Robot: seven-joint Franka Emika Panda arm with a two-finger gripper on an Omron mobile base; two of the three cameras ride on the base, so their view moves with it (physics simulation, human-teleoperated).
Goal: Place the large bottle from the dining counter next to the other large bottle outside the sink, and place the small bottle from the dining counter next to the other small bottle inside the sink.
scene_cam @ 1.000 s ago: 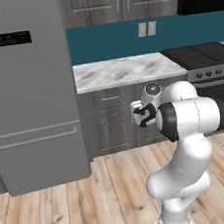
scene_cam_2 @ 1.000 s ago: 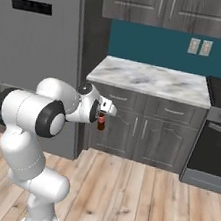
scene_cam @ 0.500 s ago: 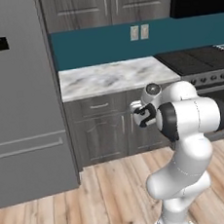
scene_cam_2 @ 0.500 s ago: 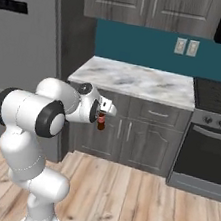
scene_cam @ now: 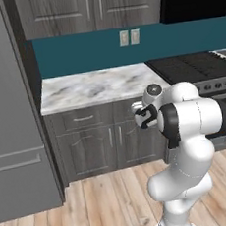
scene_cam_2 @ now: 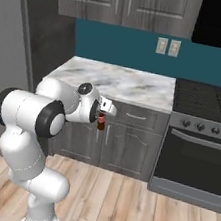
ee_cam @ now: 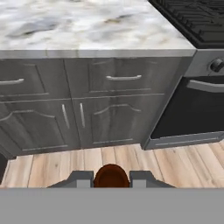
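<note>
Hand view shows the pincer pinching a small brown bottle between its fingers. Right base view shows this bottle hanging below the pincer, before the grey cabinets.

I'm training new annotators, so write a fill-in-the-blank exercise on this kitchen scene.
1. The gripper is shut on a small ____ bottle.
2. The oven stands to the ____ of the marble counter in the base views.
3. The floor is made of ____.
Missing words: brown; right; wood
</note>
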